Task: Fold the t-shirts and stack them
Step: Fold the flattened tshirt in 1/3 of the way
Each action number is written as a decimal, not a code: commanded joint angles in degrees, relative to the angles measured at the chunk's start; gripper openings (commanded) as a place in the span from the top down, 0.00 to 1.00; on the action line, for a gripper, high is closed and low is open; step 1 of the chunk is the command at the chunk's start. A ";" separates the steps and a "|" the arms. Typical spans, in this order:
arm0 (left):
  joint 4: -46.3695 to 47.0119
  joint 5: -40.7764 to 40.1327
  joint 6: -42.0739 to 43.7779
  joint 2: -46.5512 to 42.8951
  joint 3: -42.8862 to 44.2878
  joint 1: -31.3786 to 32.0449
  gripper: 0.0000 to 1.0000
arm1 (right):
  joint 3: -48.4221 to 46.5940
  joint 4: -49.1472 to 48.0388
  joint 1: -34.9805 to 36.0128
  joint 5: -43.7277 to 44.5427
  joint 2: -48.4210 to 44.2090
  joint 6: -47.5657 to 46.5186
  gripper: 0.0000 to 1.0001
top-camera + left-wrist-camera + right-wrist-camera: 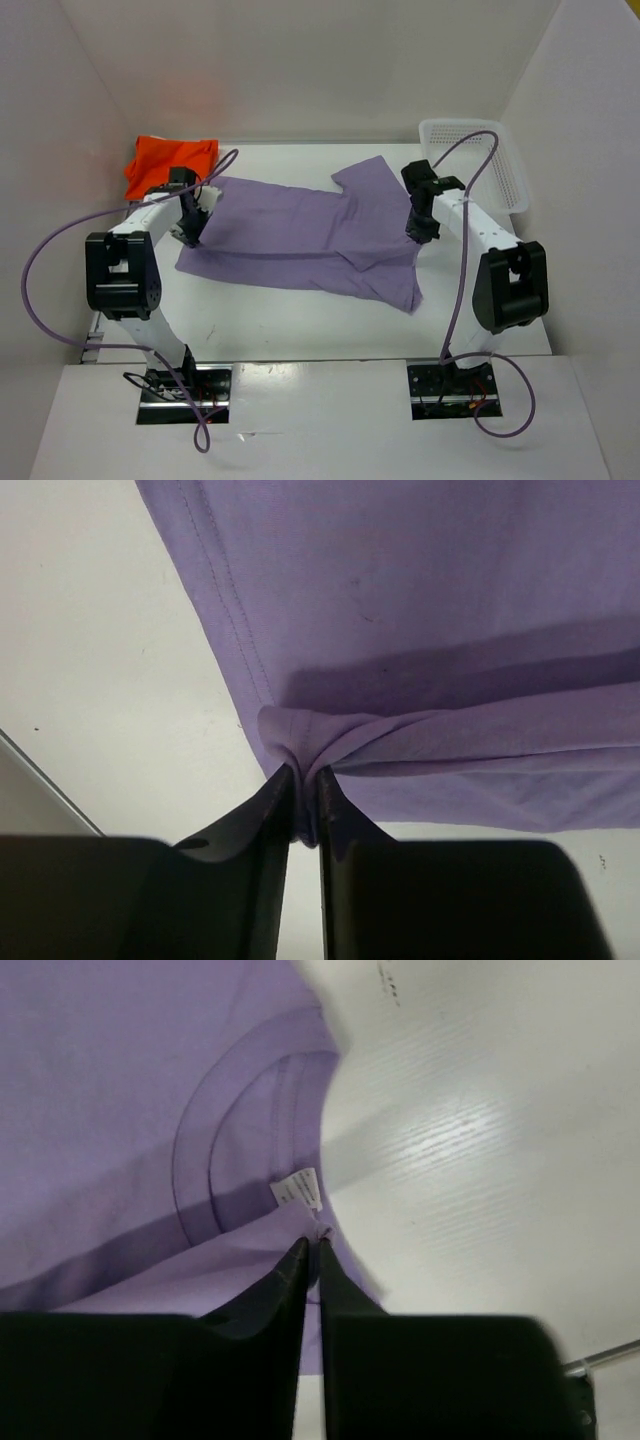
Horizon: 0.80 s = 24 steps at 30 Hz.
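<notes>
Left gripper (305, 775): jaws pinched on the lavender t-shirt (290, 230) hem.
Right gripper (310, 1245): jaws closed, nipping its collar edge.
Lavender t-shirt: spread, just beside the basket (500, 160).
Orange t-shirt (165, 160): well apart from the basket, beyond the lavender.
Progress: I judge early; nothing stacked.
Count: I see two t-shirts, two grippers, one basket.

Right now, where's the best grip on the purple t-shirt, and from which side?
I'd grip the purple t-shirt at its two ends: the stitched hem from the left, the collar beside the label from the right. It's partly lifted, stretched across between the arms, so those edges give a pinchable fold. The left gripper and right gripper pinch there now.
</notes>
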<state>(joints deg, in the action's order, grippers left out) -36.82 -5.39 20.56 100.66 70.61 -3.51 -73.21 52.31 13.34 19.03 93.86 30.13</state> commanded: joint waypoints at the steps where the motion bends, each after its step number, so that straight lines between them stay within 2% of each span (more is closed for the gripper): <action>1: 1.05 -1.65 -2.18 0.68 0.93 -0.10 0.77 | -3.51 -4.67 -0.07 -1.36 1.05 -3.23 0.83; 2: 1.05 -1.64 -2.19 0.68 1.63 -0.10 0.75 | -4.65 -5.20 -0.07 -2.06 2.19 -3.76 0.73; 3: 0.52 -1.64 -2.80 0.68 2.25 -0.10 0.69 | -5.44 -5.73 -0.07 -2.06 2.90 -3.76 0.53; 4: 0.52 -1.64 -2.80 0.68 2.25 -0.10 0.50 | -6.41 -5.73 -0.07 -2.06 3.60 -4.55 0.44; 5: 0.52 -1.64 -2.80 0.68 3.12 -0.10 0.40 | -8.86 -5.73 -0.59 -1.37 5.17 -5.08 0.38; 6: -0.09 -1.64 -2.80 0.68 3.65 -0.10 0.36 | -10.18 -5.73 -0.60 -0.49 5.71 -5.08 0.32; 7: -1.05 -0.95 -3.32 0.68 4.88 -0.79 0.29 | -11.68 -4.78 -1.21 0.48 5.72 -5.08 0.27; 8: -2.11 -0.33 -3.33 0.68 5.76 -1.41 0.16 | -14.39 -3.72 -1.21 0.49 6.24 -5.08 0.27; 11: -7.38 3.71 -3.33 -3.08 6.74 -4.83 0.03 | -13.29 0.41 -2.01 -2.85 1.69 -2.72 0.26; 12: -8.09 4.94 -2.63 -4.67 5.69 -6.76 0.00 | -11.19 1.03 -2.01 -4.07 -2.94 -1.23 0.26; 15: -8.01 5.92 -1.92 -9.51 -1.31 -8.09 0.00 | 2.25 -0.72 -1.48 -11.80 -12.00 5.01 0.26; 16: -7.48 5.92 -1.92 -9.52 -2.92 -8.79 0.00 | 8.63 -2.03 -0.96 -13.21 -13.78 6.59 0.26; 19: -6.42 8.01 -2.45 -7.51 -5.39 -8.80 0.00 | 16.93 -3.79 0.45 -13.41 -19.23 13.36 0.26; 21: -4.42 10.05 -3.59 -4.69 -5.39 -8.80 0.00 | 16.00 -2.49 1.69 -11.04 -19.95 17.67 0.26; 24: -1.60 9.35 -4.91 -1.27 -5.39 -8.80 0.00 | 17.92 -2.48 1.69 -12.42 -22.58 23.20 0.18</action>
<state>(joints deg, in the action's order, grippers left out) -41.39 1.80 17.47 96.97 65.58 -12.38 -56.38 51.51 14.57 7.66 74.35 44.84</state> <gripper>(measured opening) 0.998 0.808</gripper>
